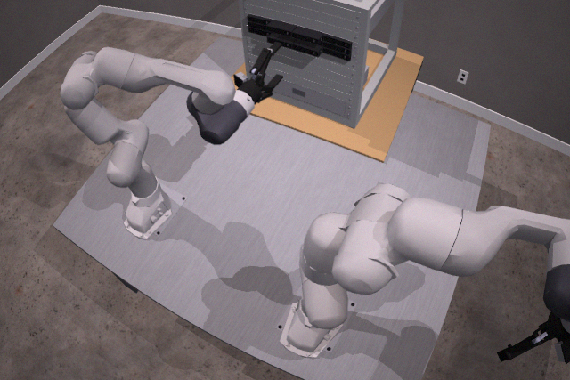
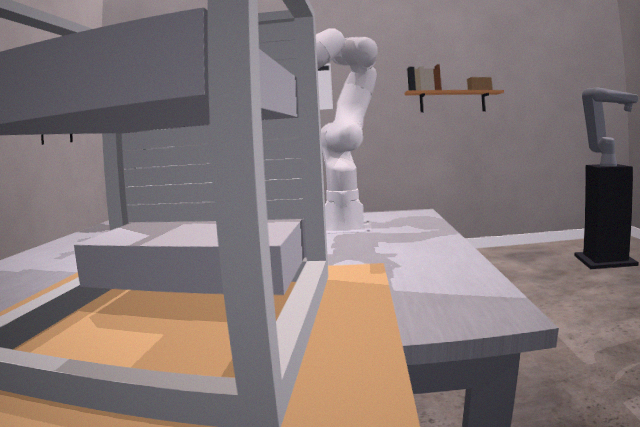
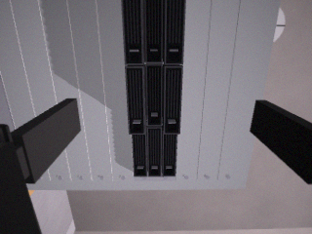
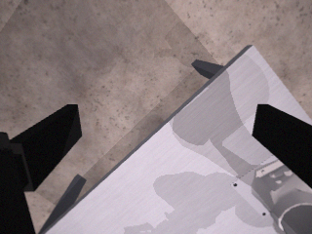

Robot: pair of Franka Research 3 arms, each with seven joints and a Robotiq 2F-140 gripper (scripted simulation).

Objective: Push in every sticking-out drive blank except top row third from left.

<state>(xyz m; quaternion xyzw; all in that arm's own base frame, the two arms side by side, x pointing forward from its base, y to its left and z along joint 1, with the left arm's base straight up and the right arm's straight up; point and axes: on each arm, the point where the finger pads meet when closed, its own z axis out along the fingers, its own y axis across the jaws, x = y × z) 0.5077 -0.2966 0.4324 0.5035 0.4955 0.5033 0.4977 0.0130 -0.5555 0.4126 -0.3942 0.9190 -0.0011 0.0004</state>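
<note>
The grey rack (image 1: 321, 84) (image 2: 235, 179) (image 3: 226, 122) stands upright on an orange board (image 1: 375, 148) (image 2: 356, 360). In its top row the second blank (image 1: 280, 27) (image 3: 175, 26) and third blank (image 1: 307, 34) (image 3: 174, 95) stick out. In its bottom row the second blank (image 3: 133, 26) and third blank (image 1: 307, 48) (image 3: 135, 95) also stick out. The middle row and outer columns look about flush. My left gripper (image 1: 280, 61) (image 3: 166, 115) is open in front of the blanks; contact cannot be told. My right gripper (image 4: 167, 120) is open, far from the rack.
Both arms stand on the grey table (image 1: 257, 155) (image 2: 454, 308) (image 4: 161, 180). The right gripper hangs beyond the table's edge, over the floor (image 1: 28, 320). Walls stand behind the rack. A wall shelf (image 2: 454, 92) and a distant arm on a black pedestal (image 2: 608, 210) are in the background.
</note>
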